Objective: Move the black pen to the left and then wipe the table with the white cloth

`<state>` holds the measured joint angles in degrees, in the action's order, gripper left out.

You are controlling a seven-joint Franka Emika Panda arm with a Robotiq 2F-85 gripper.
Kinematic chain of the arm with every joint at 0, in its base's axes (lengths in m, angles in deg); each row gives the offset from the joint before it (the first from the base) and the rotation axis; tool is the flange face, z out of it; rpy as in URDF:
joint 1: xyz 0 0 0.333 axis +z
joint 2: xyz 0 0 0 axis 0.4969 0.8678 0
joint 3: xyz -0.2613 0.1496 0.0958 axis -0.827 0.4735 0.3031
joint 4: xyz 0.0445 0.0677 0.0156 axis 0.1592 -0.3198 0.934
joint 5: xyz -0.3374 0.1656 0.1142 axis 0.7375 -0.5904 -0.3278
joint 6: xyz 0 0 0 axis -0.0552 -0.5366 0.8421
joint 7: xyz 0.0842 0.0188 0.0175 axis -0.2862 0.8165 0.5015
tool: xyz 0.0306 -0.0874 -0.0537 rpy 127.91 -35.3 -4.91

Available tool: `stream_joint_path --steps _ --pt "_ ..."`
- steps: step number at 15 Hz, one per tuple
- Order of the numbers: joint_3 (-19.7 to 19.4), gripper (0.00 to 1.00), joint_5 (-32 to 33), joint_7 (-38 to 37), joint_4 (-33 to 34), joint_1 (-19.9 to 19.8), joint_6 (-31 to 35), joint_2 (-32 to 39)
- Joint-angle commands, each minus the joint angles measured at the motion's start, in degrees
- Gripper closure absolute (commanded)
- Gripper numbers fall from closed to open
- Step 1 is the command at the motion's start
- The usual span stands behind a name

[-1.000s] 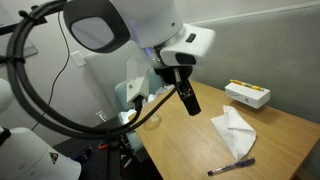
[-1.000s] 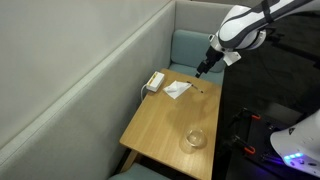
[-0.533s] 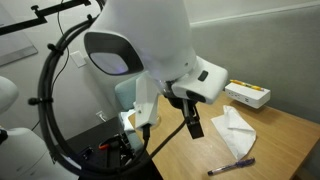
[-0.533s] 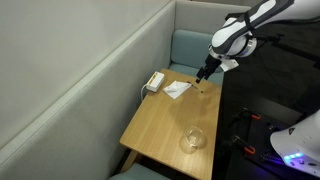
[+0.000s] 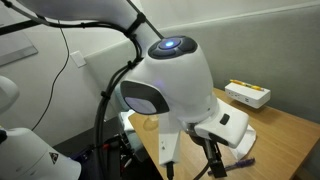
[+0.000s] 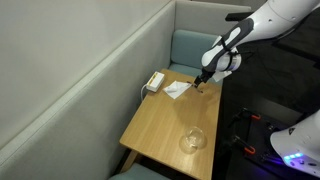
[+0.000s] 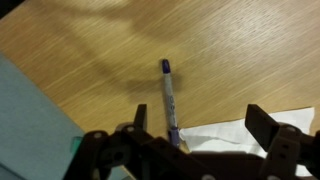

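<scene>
The wooden table (image 6: 160,125) is bearing everything. The robot arm (image 5: 170,85) is bending low over one corner of it. The white cloth (image 6: 178,89) is lying crumpled there. The gripper (image 7: 199,117) is hanging wide open and empty over the black pen (image 7: 170,100), which is lying just beside the cloth's edge.

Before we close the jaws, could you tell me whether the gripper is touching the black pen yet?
Apart. The wrist view shows the open gripper straddling the black pen, with a clear gap between the pen and the jaw on either side.
</scene>
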<state>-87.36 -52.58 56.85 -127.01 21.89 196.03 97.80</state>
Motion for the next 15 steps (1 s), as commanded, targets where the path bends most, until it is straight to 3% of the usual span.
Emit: stream_joint_path --steps 1,7,8,10,15 --pt "0.32 0.0 -0.2 0.51 4.29 -0.5 4.08 5.52" --pt "-0.18 0.0 0.23 -0.15 8.9 -0.52 4.66 11.0" --pt "-0.22 0.25 0.24 -0.21 9.5 -0.53 4.53 11.61" --pt "-0.37 0.32 0.3 -0.27 10.37 -0.47 4.43 12.6" --pt "-1.05 0.7 0.34 -0.45 11.57 -0.16 4.43 13.75"
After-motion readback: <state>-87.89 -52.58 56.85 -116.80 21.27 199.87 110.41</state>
